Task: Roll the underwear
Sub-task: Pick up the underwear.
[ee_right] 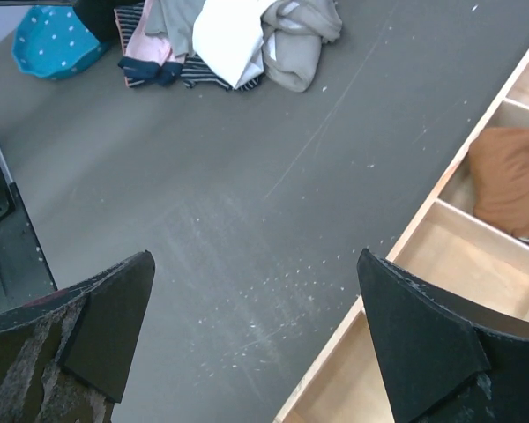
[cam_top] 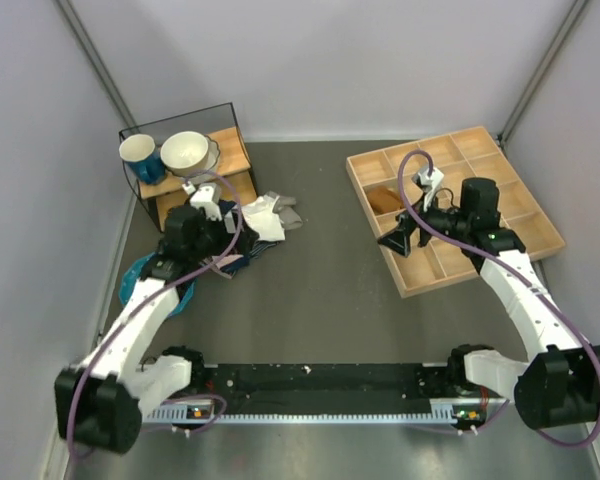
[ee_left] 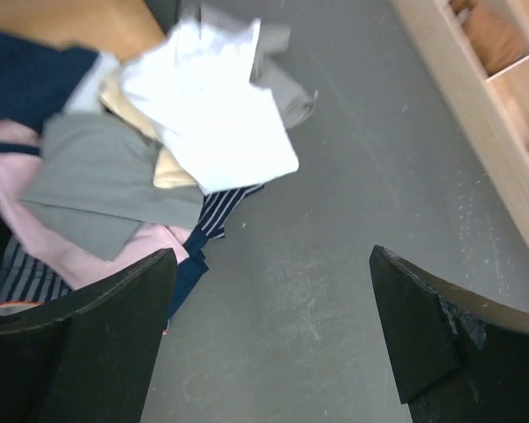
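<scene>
**Risk of a mixed pick-up at the clothes pile**

1. Nearest the bases, the left gripper (ee_left: 269,269) hangs with its jaws spread wide and nothing between them. It is over the clothes pile.
2. The right gripper (ee_right: 256,264) is likewise wide and empty. It hovers over the 8 o'clock edge of the wooden tray (ee_left: 476,115), so a careless descent could strike that edge.
3. Further out, at 10 o'clock from table centre, the underwear (ee_left: 212,115) lies crumpled on top of the pile. It overlaps a cream piece and touches the grey garment (ee_left: 106,176).
4. Judgement: a deep pinch would likely take the layer beneath as well. A drag could pull the striped cloth (ee_left: 220,211) along with it.
5. Judgement: the fabric looks thin and limp. Unless it is flattened on open table first, the roll may come out loose.
</scene>
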